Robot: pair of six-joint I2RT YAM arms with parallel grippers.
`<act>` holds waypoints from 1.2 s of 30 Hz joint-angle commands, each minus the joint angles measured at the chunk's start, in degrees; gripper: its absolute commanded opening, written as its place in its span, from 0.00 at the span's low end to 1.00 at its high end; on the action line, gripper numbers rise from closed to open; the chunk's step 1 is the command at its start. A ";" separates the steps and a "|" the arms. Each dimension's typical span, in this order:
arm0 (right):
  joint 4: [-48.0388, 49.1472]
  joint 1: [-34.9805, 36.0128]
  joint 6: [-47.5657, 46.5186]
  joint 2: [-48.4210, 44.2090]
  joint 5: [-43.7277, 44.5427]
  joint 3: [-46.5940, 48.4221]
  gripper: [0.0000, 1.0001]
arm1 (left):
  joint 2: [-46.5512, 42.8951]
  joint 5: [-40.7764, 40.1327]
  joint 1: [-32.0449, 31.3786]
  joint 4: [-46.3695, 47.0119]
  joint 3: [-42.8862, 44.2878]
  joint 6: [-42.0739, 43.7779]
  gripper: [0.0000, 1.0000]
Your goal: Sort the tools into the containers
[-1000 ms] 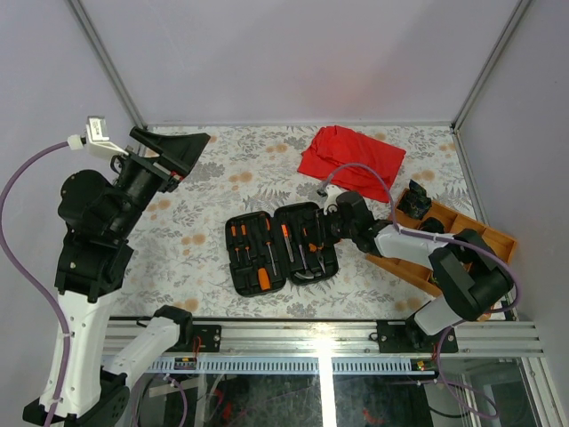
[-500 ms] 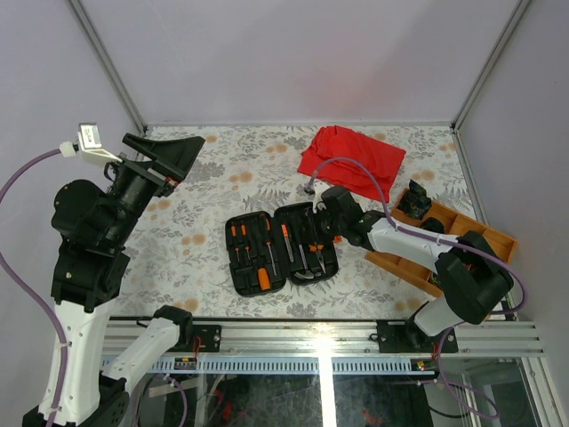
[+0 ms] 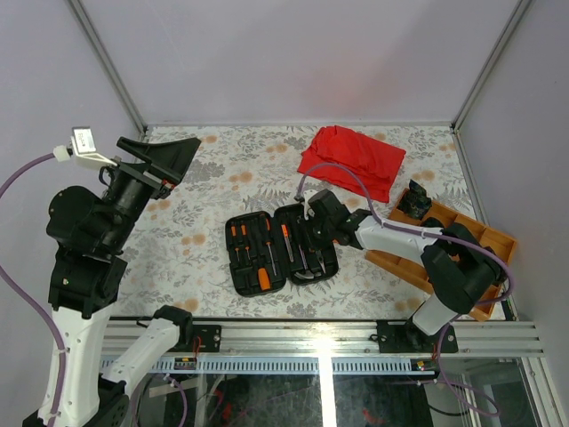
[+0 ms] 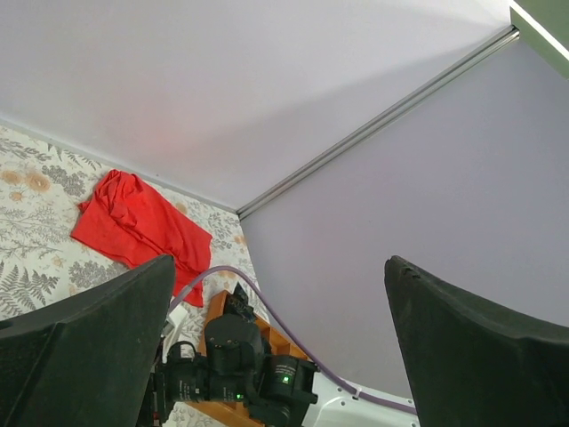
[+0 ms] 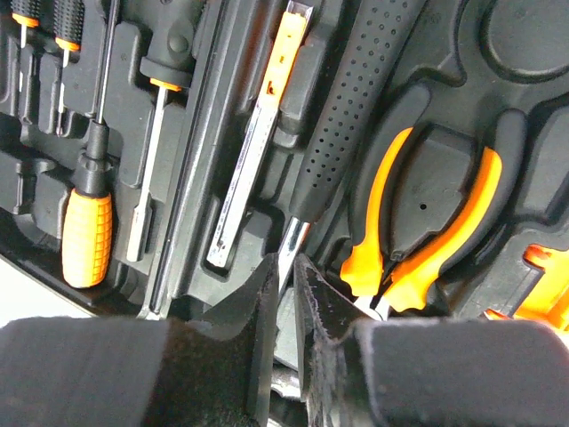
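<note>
Overhead view: the black tool case [image 3: 274, 233] is lying open near the middle of the floral desk [image 3: 204, 222], both halves flat with the moulded slots facing up and the tools sitting in them. A red cloth [image 3: 351, 156] is lying crumpled beyond the case toward the far edge. An orange wooden tray [image 3: 498, 238] is sitting at the desk's right side, partly under your right arm. Right wrist view: your right tool [image 5: 286, 267] is reaching down over the right half of the case. Its jaws are standing nearly together, and the silver shank of the black-handled hammer [image 5: 354, 107] is running into the narrow gap between them. Whether the shank is actually being pinched you cannot tell. The orange-handled pliers [image 5: 360, 265] are resting in their slot just beside that hammer. A flat silver-and-orange tool [image 5: 246, 178] is lying on the hammer's other side, and across the hinge an orange-handled screwdriver [image 5: 87, 236] is lying next to slimmer black-handled ones. Left wrist view: your left tool [image 4: 280, 267] is hanging high above the desk's far-left corner — jaws spread wide, holding nothing, well apart from the case.
</note>
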 commanded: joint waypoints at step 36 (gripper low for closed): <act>-16.26 3.91 -0.06 13.86 6.81 11.92 0.16 | -1.48 -0.13 0.28 4.92 -0.14 1.27 1.00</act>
